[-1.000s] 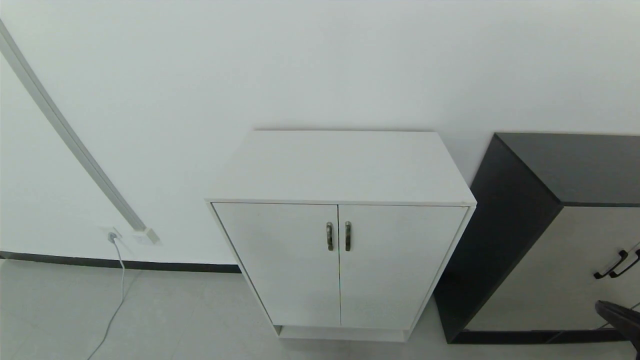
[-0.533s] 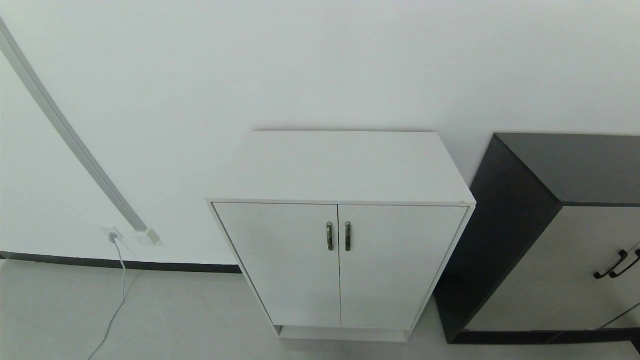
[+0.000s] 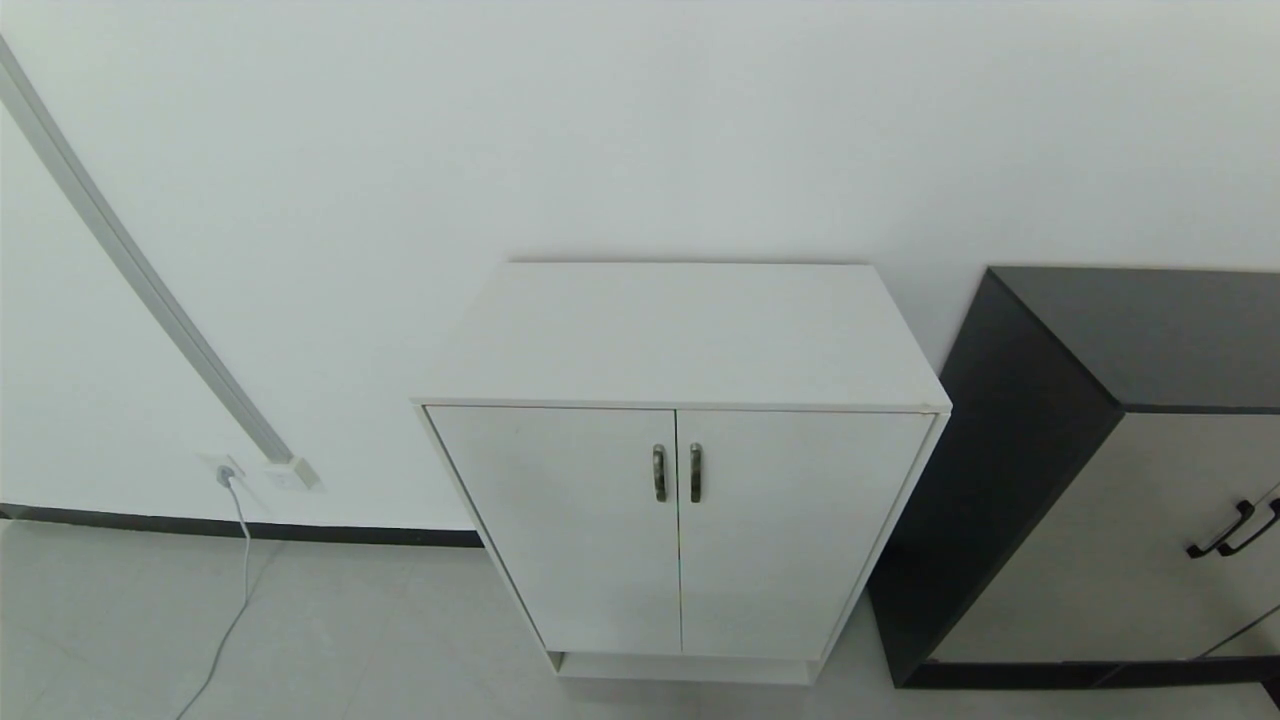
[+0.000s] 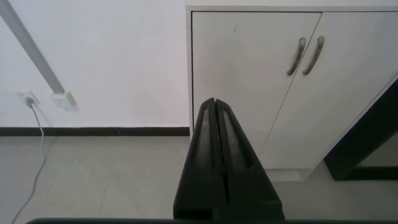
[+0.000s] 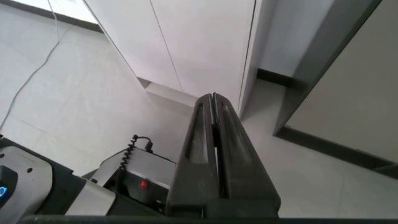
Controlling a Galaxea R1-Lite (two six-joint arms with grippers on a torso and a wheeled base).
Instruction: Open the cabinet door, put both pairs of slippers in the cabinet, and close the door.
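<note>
At about ten o'clock on my far left, a grey conduit [image 3: 130,270] slants down the wall [image 3: 640,120] to a wall socket [image 3: 222,468] near eight o'clock. A grey cable [image 3: 240,570] is plugged in there and trails onto the floor [image 3: 350,640]. My left gripper [image 4: 214,102] is pressed fully together with nothing held, and it points toward the left door [image 3: 570,520]. At twelve o'clock the white cabinet [image 3: 680,340] stands against the wall with the left door and right door [image 3: 790,520] both flush shut. Its two metal handles [image 3: 659,472] stand upright side by side at the centre seam. My right gripper [image 5: 214,98] is also clamped together and empty, aimed at the foot of the white cabinet's right side. At three o'clock, just beside it, stands a black cabinet [image 3: 1100,340] with pale doors and dark handles [image 3: 1230,528].
</note>
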